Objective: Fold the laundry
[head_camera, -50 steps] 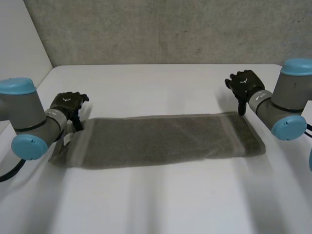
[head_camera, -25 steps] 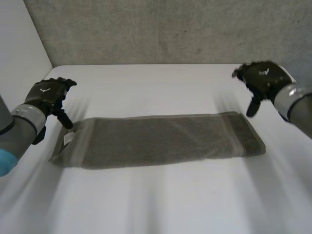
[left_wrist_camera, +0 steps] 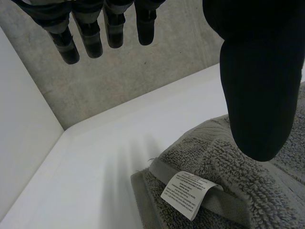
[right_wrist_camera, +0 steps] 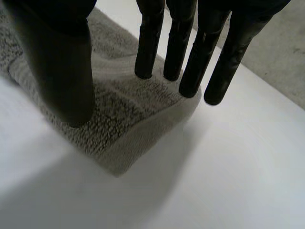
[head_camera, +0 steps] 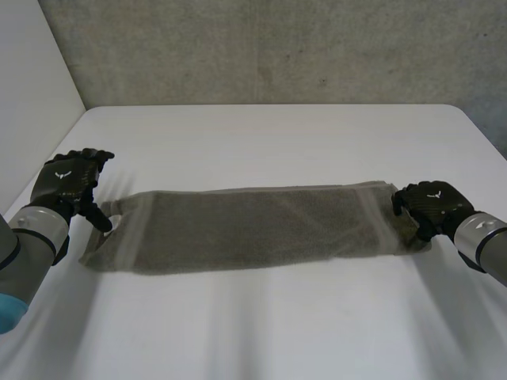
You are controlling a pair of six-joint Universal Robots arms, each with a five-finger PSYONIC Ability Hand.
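A grey towel [head_camera: 253,229], folded into a long strip, lies across the white table [head_camera: 269,134]. The left hand [head_camera: 68,179] hovers with fingers straight and spread at its 9 o'clock end, over the label [left_wrist_camera: 190,187]. The right hand [head_camera: 430,204], fingers partly curled, is at the 3 o'clock end, possibly touching it.

This looks like a robotics lab or test cell rather than a home. A plain white surface [head_camera: 269,332] stands against a rough grey concrete wall [head_camera: 277,47], and a smooth white panel [head_camera: 32,71] closes off one side. Two machine arms with grey joints, the left arm [head_camera: 28,237] and the right arm [head_camera: 491,241], reach in over it, where a grey towel [head_camera: 253,229] lies flat.
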